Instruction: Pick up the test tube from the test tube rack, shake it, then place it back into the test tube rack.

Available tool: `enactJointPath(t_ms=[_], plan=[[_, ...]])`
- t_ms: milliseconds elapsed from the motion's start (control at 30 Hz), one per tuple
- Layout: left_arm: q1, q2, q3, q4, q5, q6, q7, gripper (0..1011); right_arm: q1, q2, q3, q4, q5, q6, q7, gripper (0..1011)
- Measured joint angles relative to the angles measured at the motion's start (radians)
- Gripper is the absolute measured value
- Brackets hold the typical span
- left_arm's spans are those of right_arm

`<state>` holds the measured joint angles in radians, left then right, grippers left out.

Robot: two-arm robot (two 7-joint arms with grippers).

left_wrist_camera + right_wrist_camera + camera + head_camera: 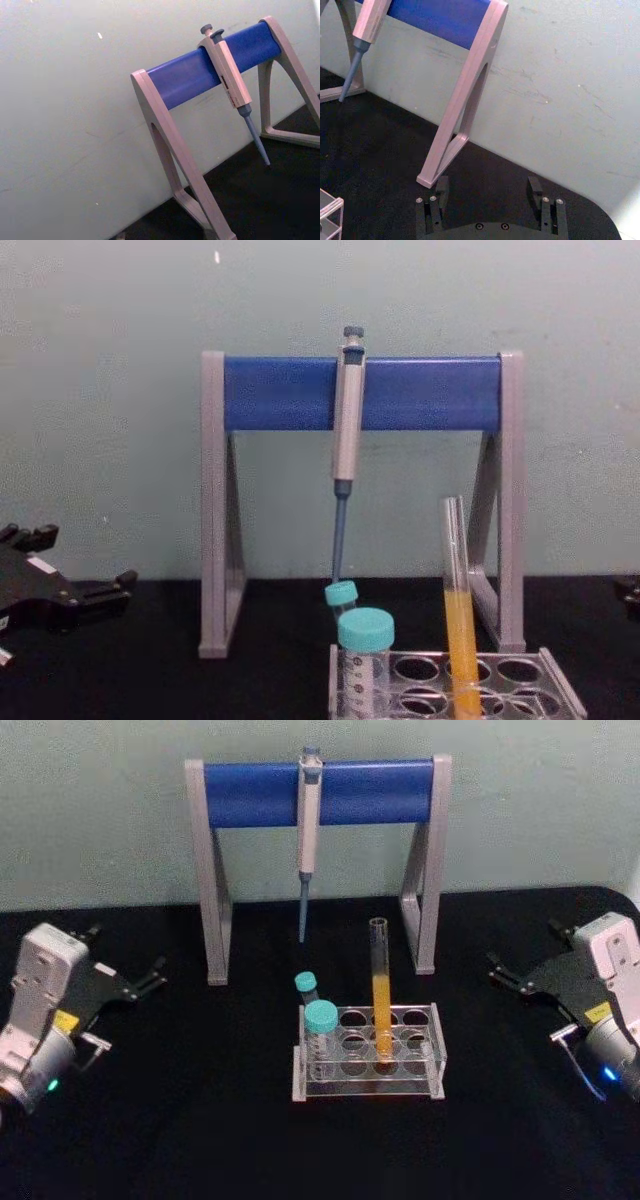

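The test tube (380, 988) stands upright in a middle hole of the test tube rack (430, 1065), orange-yellow liquid filling its lower half; in the chest view the test tube (459, 620) rises from the rack (560, 685). My left gripper (125, 956) rests open at the left of the black table, far from the rack, also seen at the chest view's left edge as the left gripper (75, 562). My right gripper (527, 950) sits open at the right, well clear of the rack. In the right wrist view the right gripper (488, 187) holds nothing between its fingers (441, 189).
Two teal-capped vials (320, 1025) stand in the rack's left side. Behind the rack is a tall grey stand with a blue crossbar (255, 792), from which a grey pipette (308, 830) hangs. A pale wall backs the table.
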<state>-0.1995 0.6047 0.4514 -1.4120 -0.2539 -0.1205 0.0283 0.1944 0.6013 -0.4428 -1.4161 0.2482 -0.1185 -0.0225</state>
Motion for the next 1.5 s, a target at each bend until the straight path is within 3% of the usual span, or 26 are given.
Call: enactJointPath(t_ms=[300, 600, 867, 1067, 1500], plan=[[0.000, 0.000, 0.000, 0.000, 0.000, 0.000, 0.000, 1001, -0.042, 0.008, 0.029, -0.055, 0.014, 0.025, 0.037, 1000], [0.000, 0.000, 0.000, 0.000, 0.000, 0.000, 0.000, 1001, -0.123, 0.021, 0.076, -0.169, 0.105, 0.074, 0.118, 1000], [0.000, 0.000, 0.000, 0.000, 0.000, 0.000, 0.000, 1001, -0.151, 0.012, 0.093, -0.224, 0.171, 0.123, 0.191, 1000], [0.000, 0.000, 0.000, 0.000, 0.000, 0.000, 0.000, 1001, -0.145, -0.003, 0.090, -0.243, 0.212, 0.168, 0.262, 1000], [0.000, 0.000, 0.000, 0.000, 0.000, 0.000, 0.000, 1001, -0.081, -0.059, 0.054, -0.211, 0.228, 0.241, 0.382, 1000]])
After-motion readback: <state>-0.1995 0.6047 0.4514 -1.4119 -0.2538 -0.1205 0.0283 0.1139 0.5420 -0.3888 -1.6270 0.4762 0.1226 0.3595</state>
